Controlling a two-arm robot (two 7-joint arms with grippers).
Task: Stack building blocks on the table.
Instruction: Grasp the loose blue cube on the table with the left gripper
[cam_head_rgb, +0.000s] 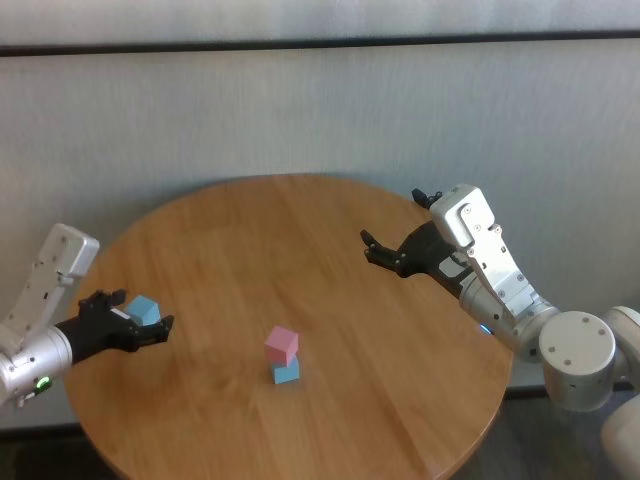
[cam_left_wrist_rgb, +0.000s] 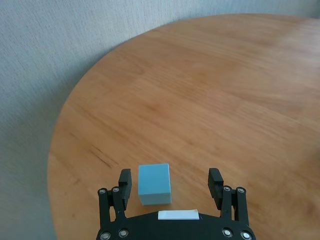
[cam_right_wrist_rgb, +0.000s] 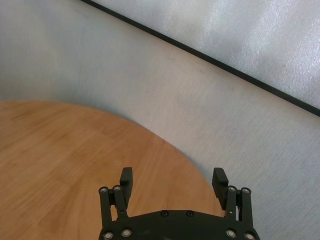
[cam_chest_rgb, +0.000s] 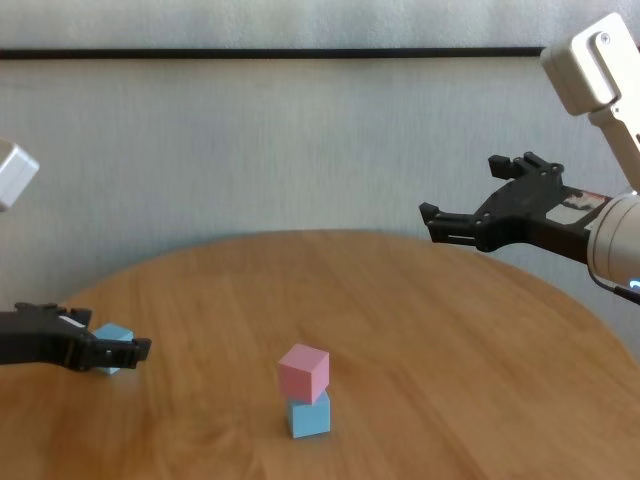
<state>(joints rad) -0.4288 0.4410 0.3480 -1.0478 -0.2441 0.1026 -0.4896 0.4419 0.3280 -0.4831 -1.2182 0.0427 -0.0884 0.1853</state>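
Note:
A pink block (cam_head_rgb: 282, 343) sits on a light blue block (cam_head_rgb: 286, 371) near the middle of the round wooden table (cam_head_rgb: 300, 240); the stack also shows in the chest view (cam_chest_rgb: 303, 371). A second light blue block (cam_head_rgb: 147, 307) rests on the table near its left edge. My left gripper (cam_head_rgb: 143, 310) is open, low over the table, with its fingers on either side of this block (cam_left_wrist_rgb: 154, 184) and gaps showing on both sides. My right gripper (cam_head_rgb: 395, 220) is open and empty, held above the table's far right part.
A pale wall (cam_head_rgb: 300, 110) with a dark rail stands close behind the table. The table's left rim (cam_left_wrist_rgb: 55, 150) lies near the left gripper (cam_left_wrist_rgb: 170, 176). The right gripper (cam_right_wrist_rgb: 172, 174) hangs near the far right rim (cam_right_wrist_rgb: 185, 160).

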